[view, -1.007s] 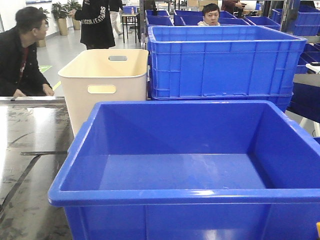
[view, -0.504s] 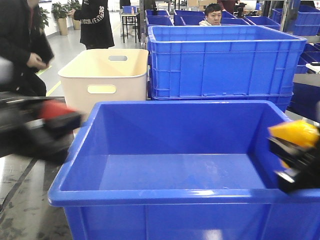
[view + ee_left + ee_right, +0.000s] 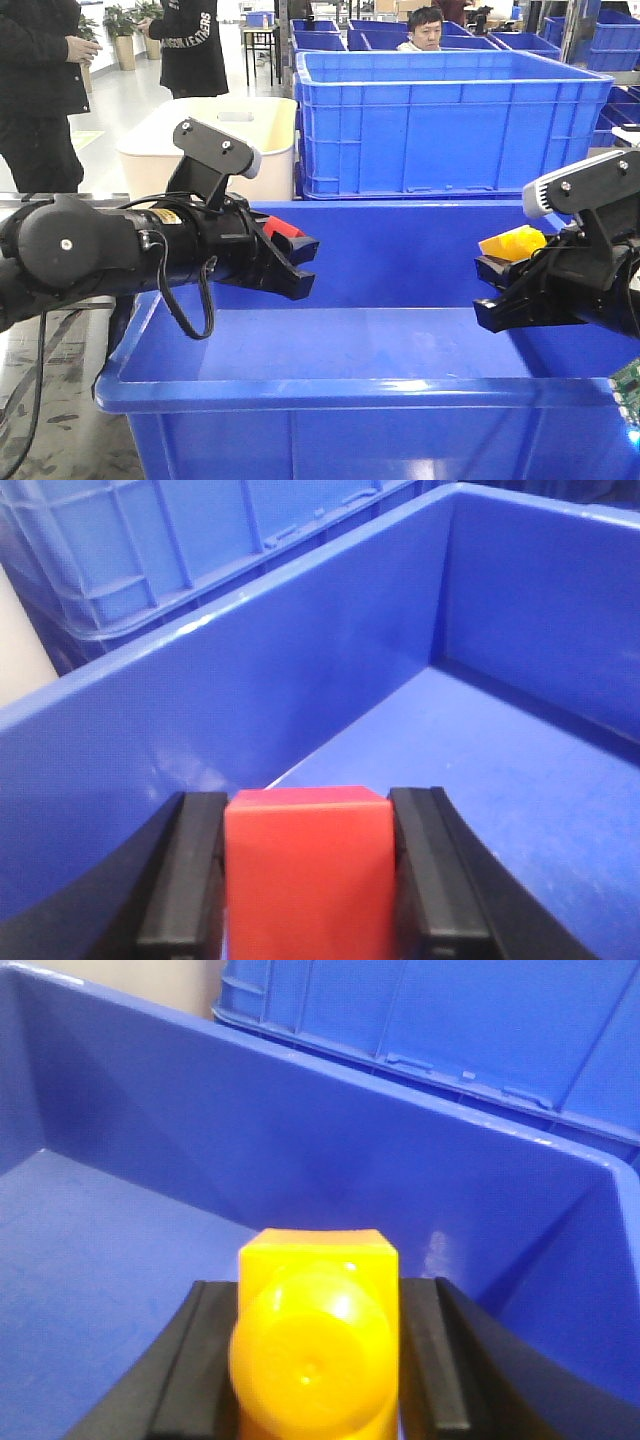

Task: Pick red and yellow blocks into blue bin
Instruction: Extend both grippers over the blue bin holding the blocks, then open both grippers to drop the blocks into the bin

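The blue bin [image 3: 360, 394] fills the foreground, its floor bare. My left gripper [image 3: 290, 243] reaches in over the bin's left rim and is shut on the red cube [image 3: 282, 228], held above the bin floor. In the left wrist view the red cube [image 3: 305, 865] sits squarely between the black fingers [image 3: 185, 875], with the bin wall [image 3: 300, 670] behind. My right gripper [image 3: 505, 262] hangs over the bin's right side, shut on the yellow studded brick [image 3: 512, 242]. In the right wrist view the yellow brick [image 3: 315, 1345] shows a round stud facing the camera.
A taller ribbed blue crate [image 3: 450, 120] stands behind the bin, a cream tub with handle slots [image 3: 260, 130] at back left. People stand at the left [image 3: 40, 90] and behind the crates [image 3: 424, 28]. A dark tabletop [image 3: 40, 400] lies left of the bin.
Both arms have come in from the sides and are now over the bin, the left with the red cube, the right with the yellow brick. The person at left has stood up.
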